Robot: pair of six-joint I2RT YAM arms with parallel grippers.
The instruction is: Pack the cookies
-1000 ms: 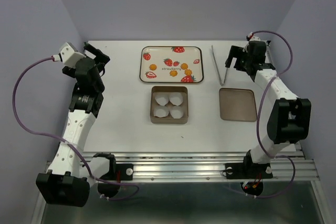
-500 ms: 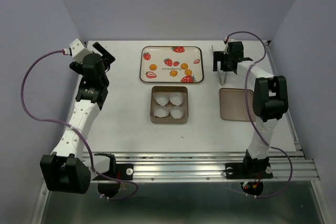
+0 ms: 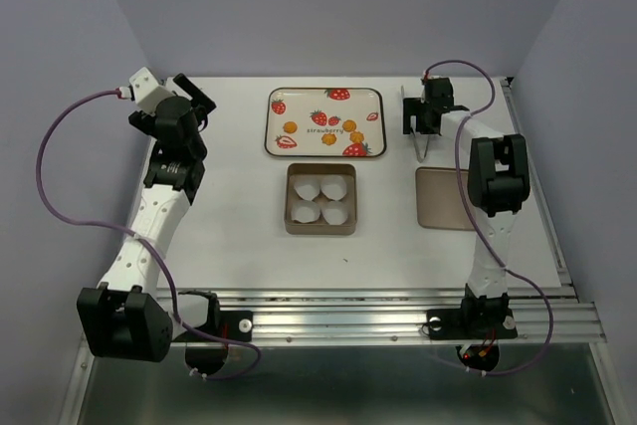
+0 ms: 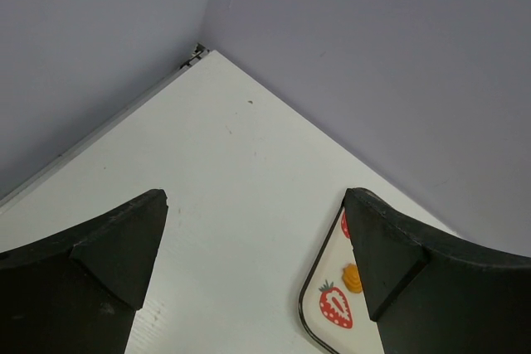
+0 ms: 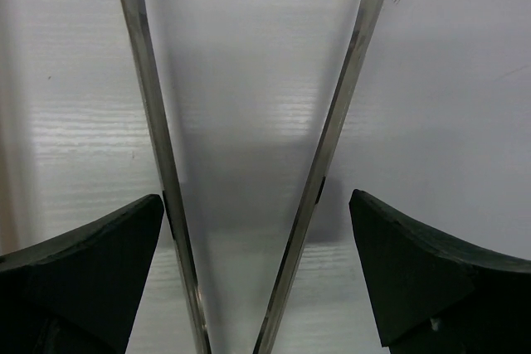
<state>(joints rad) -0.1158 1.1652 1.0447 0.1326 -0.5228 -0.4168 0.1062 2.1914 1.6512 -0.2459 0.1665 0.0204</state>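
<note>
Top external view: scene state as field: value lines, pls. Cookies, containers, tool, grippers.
cookies: four, all on the strawberry tray, none packed
tin: open, just near of the tray, four paper cups inside, all empty
lid: lying flat, right of the tin
tongs: lying beyond the lid
left gripper: open, empty, left of the tray
right gripper: open, fingers straddling the tongs

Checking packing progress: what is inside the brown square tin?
Four white pleated paper cups sit in the tin, all looking empty. The tin floor beneath them is covered, so it cannot be seen.
</note>
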